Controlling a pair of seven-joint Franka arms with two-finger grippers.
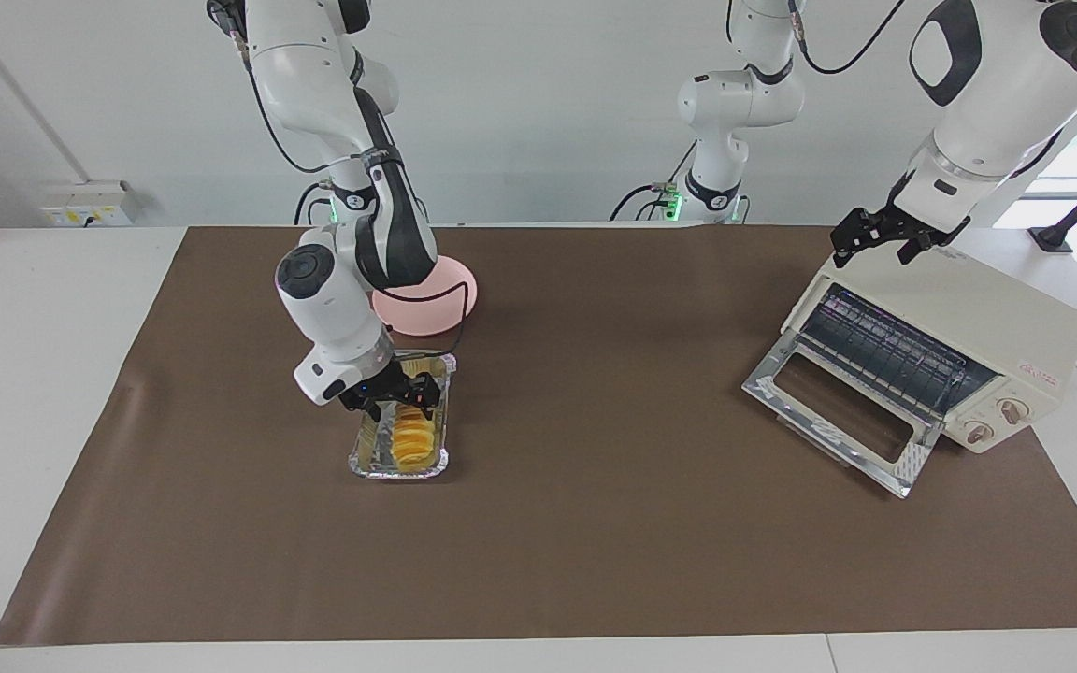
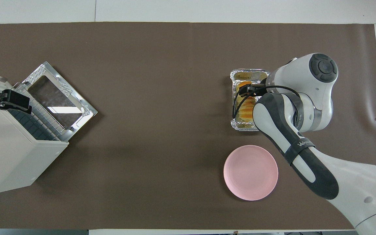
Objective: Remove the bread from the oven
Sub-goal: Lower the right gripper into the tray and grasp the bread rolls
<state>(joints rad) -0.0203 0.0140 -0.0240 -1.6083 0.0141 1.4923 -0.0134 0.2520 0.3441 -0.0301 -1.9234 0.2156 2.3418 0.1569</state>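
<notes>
The bread [image 1: 409,432] lies in the foil tray [image 1: 368,460] on the table, well apart from the open oven [image 1: 954,350]; the right gripper [image 1: 400,397] hovers over it, fingers spread, holding nothing; next comes lowering and closing; the left gripper [image 1: 884,238] waits open above the oven.

Right end effector [image 1: 395,396] hangs low at centre-left of the facing view, fingers spread; left end effector [image 1: 884,236] waits upper right, fingers apart.

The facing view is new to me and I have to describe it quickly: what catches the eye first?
The right gripper hangs over the golden bread in its foil tray, which lies farther from the robots than the pink plate. At the left arm's end stands the oven, door dropped open, with the left gripper open above it.
</notes>
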